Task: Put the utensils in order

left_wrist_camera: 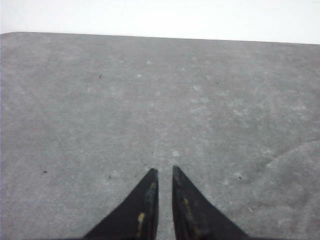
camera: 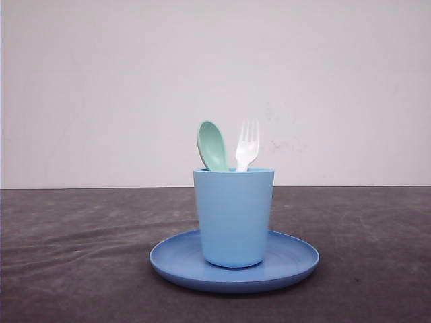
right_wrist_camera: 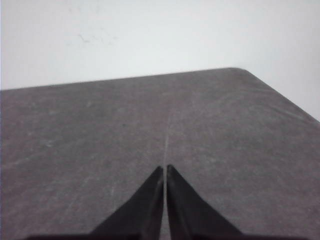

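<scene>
In the front view, a mint-green spoon [camera: 213, 145] and a white fork [camera: 246, 147] stand upright, heads up, inside a light blue cup [camera: 233, 217]. The cup stands on a round blue plate [camera: 296, 258] in the middle of the dark table. Their handles are hidden inside the cup. My left gripper [left_wrist_camera: 163, 171] hovers over bare grey table, its black fingers nearly together with a thin slit between them and nothing held. My right gripper [right_wrist_camera: 164, 168] is shut over bare table too, fingertips almost touching, empty.
The dark table [camera: 81, 256] stretches to both sides of the plate. A white wall [camera: 101, 87] rises behind its far edge. In the right wrist view a rounded table corner [right_wrist_camera: 240, 71] shows ahead of the fingers.
</scene>
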You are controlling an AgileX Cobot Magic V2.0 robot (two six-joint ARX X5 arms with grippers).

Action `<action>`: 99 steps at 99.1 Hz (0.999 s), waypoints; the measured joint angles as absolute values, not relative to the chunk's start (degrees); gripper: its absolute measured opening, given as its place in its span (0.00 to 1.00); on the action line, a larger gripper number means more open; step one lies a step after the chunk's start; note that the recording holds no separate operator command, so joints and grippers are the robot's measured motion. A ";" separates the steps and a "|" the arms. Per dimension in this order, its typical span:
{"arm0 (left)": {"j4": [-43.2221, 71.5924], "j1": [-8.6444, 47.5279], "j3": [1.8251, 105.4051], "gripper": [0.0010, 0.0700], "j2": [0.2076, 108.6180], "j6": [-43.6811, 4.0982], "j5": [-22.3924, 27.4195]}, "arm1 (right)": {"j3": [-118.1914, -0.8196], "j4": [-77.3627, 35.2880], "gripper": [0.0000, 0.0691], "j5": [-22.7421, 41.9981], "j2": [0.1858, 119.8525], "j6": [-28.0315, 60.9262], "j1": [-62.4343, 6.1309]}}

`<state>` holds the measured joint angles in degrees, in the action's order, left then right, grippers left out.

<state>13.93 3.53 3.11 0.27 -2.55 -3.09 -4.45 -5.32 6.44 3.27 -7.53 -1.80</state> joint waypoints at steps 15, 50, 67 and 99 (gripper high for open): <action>13.93 3.53 3.11 0.02 0.27 -2.55 -3.07 | -4.23 -9.45 0.01 4.62 0.73 -6.09 0.16; 13.91 3.53 3.11 0.02 0.27 -2.55 -3.09 | -0.97 -10.15 0.01 -0.47 0.38 -4.23 2.63; 13.89 3.53 3.09 0.02 0.27 -2.55 -3.07 | -0.97 -10.20 0.01 -0.47 0.32 -3.14 2.63; 13.89 3.53 3.09 0.02 0.27 -2.55 -3.09 | -0.95 -9.54 0.01 -0.56 0.32 -2.76 2.63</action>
